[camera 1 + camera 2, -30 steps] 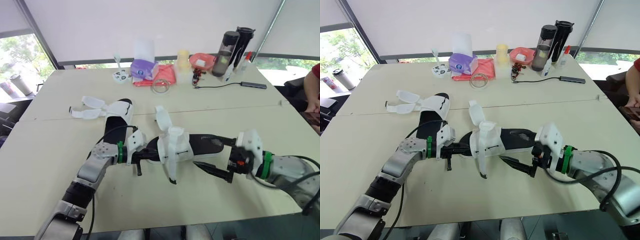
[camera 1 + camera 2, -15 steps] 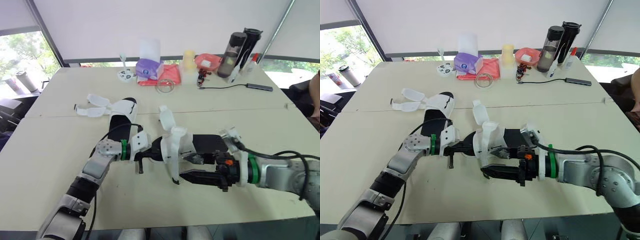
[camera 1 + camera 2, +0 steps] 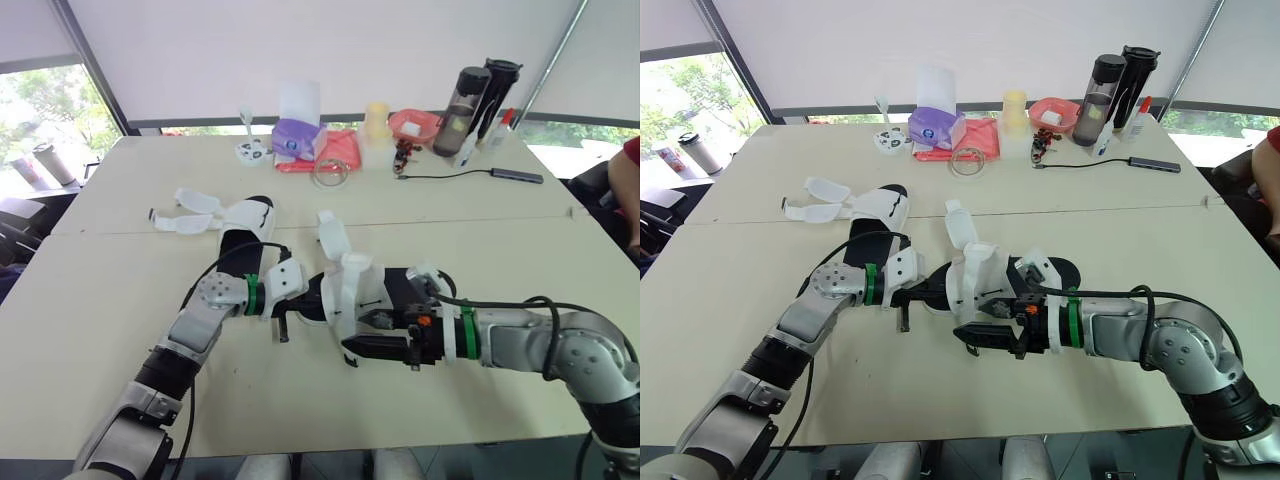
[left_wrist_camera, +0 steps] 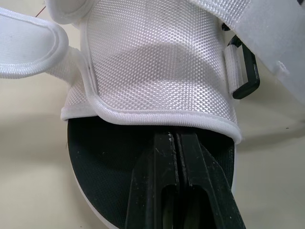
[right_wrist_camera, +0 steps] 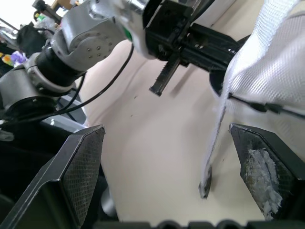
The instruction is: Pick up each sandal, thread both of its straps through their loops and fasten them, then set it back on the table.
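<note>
**Sandal touched at the sole, loose strap between open fingers**

Your left gripper (image 4: 174,136) is resting closed on the black sole of the white mesh-strapped sandal (image 3: 350,285), which is sitting near the middle of the pale bench (image 3: 100,300). Your right gripper (image 3: 372,333) is standing wide open, with the sandal's dangling white strap (image 5: 214,143) hanging between its fingers. A second matching sandal (image 3: 240,225) is lying unfastened behind your left arm.
</note>
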Tool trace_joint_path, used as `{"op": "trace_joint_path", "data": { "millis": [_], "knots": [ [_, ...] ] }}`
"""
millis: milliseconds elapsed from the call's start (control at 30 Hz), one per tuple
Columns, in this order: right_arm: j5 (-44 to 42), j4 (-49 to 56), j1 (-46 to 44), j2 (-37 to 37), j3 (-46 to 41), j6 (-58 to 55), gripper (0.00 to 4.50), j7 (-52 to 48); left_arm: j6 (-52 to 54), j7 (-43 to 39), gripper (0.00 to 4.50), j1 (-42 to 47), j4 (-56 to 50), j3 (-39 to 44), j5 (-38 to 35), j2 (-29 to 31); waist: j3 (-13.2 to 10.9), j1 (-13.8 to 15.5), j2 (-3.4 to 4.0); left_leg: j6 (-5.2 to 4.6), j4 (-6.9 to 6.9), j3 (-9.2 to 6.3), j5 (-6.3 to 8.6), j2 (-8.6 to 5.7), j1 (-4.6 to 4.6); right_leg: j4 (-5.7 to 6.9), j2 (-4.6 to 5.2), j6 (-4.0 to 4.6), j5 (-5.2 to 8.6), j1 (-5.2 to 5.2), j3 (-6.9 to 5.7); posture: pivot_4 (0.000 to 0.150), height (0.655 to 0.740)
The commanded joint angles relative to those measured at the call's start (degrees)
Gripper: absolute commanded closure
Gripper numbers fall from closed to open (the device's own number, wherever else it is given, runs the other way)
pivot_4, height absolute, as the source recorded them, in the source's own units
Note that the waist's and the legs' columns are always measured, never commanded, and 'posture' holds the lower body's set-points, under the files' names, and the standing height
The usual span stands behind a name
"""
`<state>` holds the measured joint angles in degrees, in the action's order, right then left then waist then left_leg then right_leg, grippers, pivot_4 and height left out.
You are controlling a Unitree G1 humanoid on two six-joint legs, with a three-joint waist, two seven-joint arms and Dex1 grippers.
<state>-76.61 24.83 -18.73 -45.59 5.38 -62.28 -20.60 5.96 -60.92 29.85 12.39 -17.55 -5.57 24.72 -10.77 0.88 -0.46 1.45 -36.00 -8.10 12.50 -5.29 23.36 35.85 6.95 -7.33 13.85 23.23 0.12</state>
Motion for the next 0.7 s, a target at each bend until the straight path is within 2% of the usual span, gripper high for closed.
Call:
{"op": "trace_joint_path", "data": {
  "millis": [33, 200, 300, 467, 500, 533, 700],
  "knots": [
    [2.2, 0.1, -1.2, 1.5, 0.2, -1.3, 0.05, 0.3, 1.5, 0.7, 4.5, -0.7, 2.6, -1.8, 2.9, 0.4, 0.0, 0.0, 0.0, 0.0, 0.0, 0.0, 0.0, 0.0, 0.0, 0.0, 0.0, 0.0, 0.0, 0.0, 0.0, 0.15, 0.74],
    [3.9, -1.3, -2.2, 5.2, 0.9, -3.5, 0.05, 1.6, 1.2, 0.9, 4.5, -1.0, 2.3, -1.7, 2.6, 0.1, 0.0, -0.1, 0.01, 0.0, 0.01, 0.0, 0.0, 0.01, 0.0, 0.0, -0.03, 0.0, 0.0, 0.01, 0.0, 0.15, 0.74],
    [4.4, -2.0, -2.4, 7.4, 0.5, -5.0, 0.87, 3.2, 1.1, 1.1, 4.5, -1.2, 2.1, -1.6, 2.5, -0.1, 0.0, 0.0, 0.01, 0.0, 0.0, -0.02, 0.0, 0.01, 0.0, 0.01, -0.03, 0.0, -0.01, 0.01, 0.0, 0.15, 0.74],
    [2.4, -3.8, -2.4, 11.5, -1.9, -7.0, 3.42, 8.5, 1.0, 1.4, 4.5, -1.4, 1.9, -1.4, 2.4, -0.4, 0.0, 0.0, 0.01, 0.0, 0.01, -0.03, 0.0, 0.01, 0.0, 0.0, -0.03, 0.0, -0.01, 0.02, 0.0, 0.15, 0.74],
    [1.5, -4.1, -2.6, 12.2, -2.6, -7.4, 4.04, 9.4, 1.0, 1.5, 4.5, -1.5, 1.8, -1.4, 2.4, -0.5, 0.0, 0.0, 0.01, 0.0, 0.02, -0.03, 0.0, 0.01, 0.0, 0.0, -0.04, 0.0, -0.01, 0.02, 0.0, 0.15, 0.74],
    [0.4, -4.2, -2.6, 12.7, -3.3, -7.8, 4.44, 10.3, 1.0, 1.5, 4.5, -1.5, 1.7, -1.4, 2.4, -0.5, 0.0, 0.0, 0.01, 0.0, 0.01, -0.03, 0.0, 0.01, 0.0, 0.0, -0.04, 0.0, -0.01, 0.02, 0.0, 0.15, 0.74],
    [-1.8, -1.8, -2.5, 11.6, -5.3, -9.3, 4.44, 10.9, 1.0, 1.6, 4.5, -1.9, 1.3, -1.4, 2.3, -0.5, 0.0, 0.0, 0.01, 0.0, 0.02, -0.03, 0.0, 0.01, 0.0, 0.0, -0.04, 0.0, -0.01, 0.01, 0.0, 0.15, 0.74]
  ]
}}
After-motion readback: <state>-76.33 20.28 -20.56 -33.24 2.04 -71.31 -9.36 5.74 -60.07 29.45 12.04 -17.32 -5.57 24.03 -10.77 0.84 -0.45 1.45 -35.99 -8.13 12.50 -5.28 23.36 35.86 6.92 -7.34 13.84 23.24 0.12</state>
